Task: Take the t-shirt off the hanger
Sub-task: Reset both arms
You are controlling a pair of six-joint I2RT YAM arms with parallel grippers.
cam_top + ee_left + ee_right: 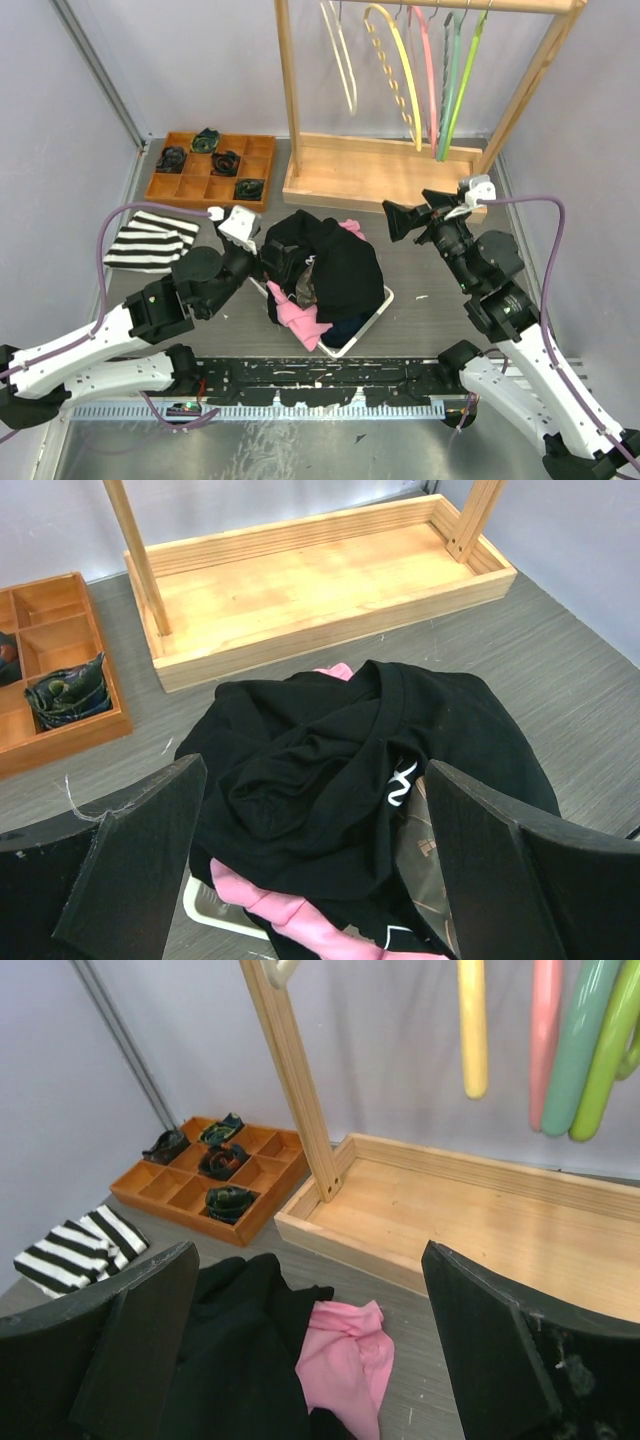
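**Top view.** We see the shirt (335, 265) as a crumpled black heap on the bin (372, 318) at mid-table, lying over a pink garment (300, 318). The hangers (440, 80) on the rack (380, 170) at the far side all hang bare, so we judge the shirt already off. The left gripper (275, 262), jaws spread and empty, sits at the heap's left edge. The right gripper (405, 220), equally wide and empty, hovers to the heap's far right, a little apart. We judge the left arm the nearer. The heap runs somewhat longer from far to near than across.

**Left wrist view.** The shirt (450, 720) lies straight ahead of the left gripper (315, 780), between and just beyond its parted fingers (140, 870). Folds hide which way the neck points.

**Right wrist view.** The right gripper (308, 1255) faces the rack (480, 1220) and hangers (560, 1050). The shirt (240, 1350) lies low and to the left, beside the pink garment (345, 1355), and nothing sits between the jaws
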